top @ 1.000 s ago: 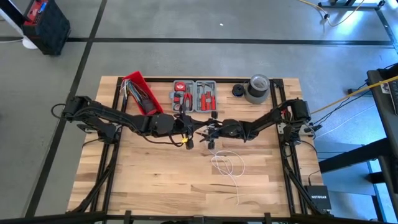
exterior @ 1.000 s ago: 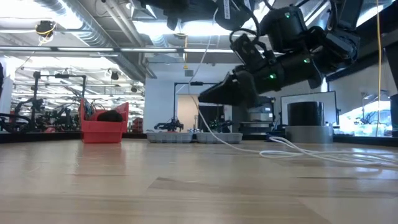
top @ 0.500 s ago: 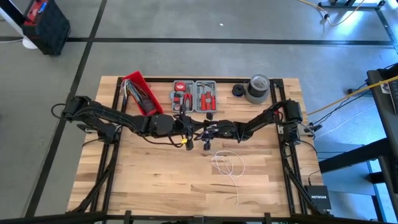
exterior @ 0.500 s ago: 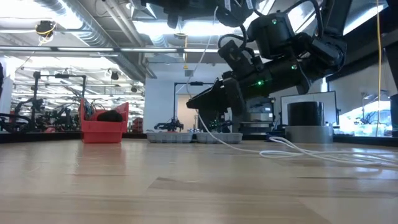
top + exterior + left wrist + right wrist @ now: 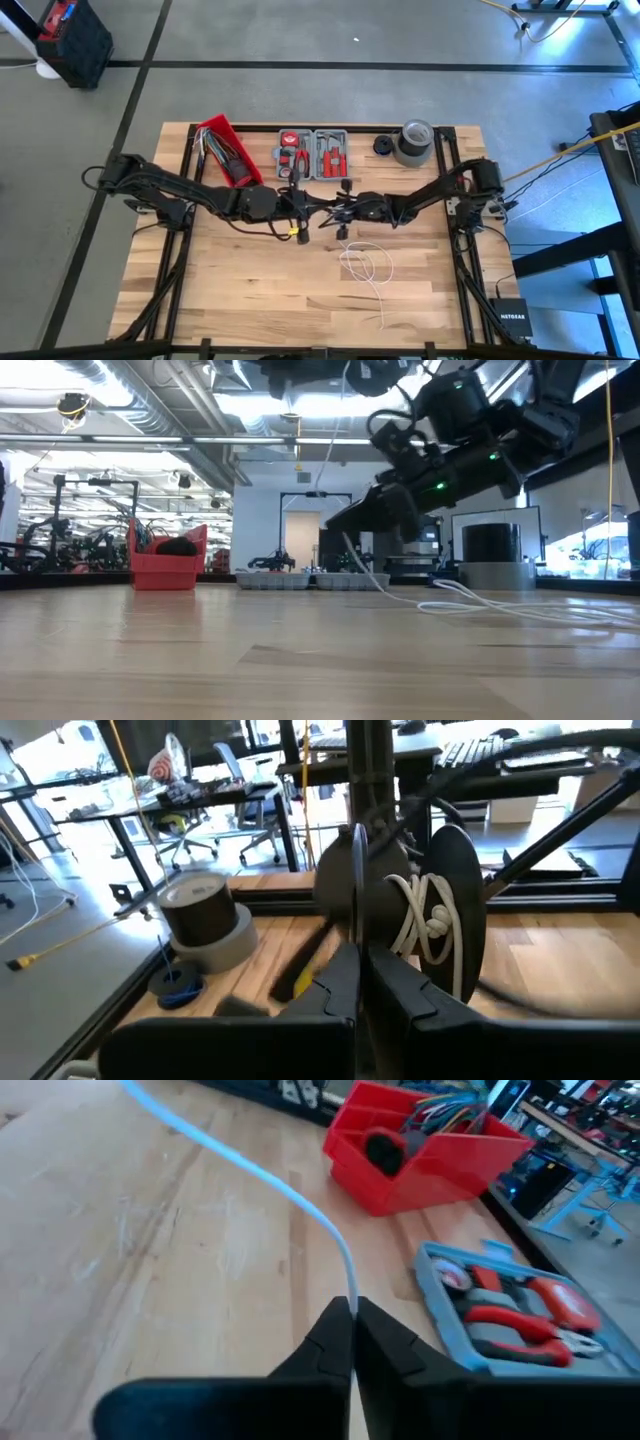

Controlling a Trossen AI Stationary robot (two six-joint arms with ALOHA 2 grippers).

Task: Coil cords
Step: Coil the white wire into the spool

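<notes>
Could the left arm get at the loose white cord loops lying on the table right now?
Probably not yet: the left end effector is shut on the white cord, coiled turns beside it, and the right end effector, also shut on it, sits between it and the loops.

— What has been altered over the last second?
— The right pincer (image 5: 350,1305), spread wide before, has been closed on the white cord (image 5: 262,1177).
— And the arm?
— It was swung toward the left pincer (image 5: 300,208), then drawn slightly back.
</notes>
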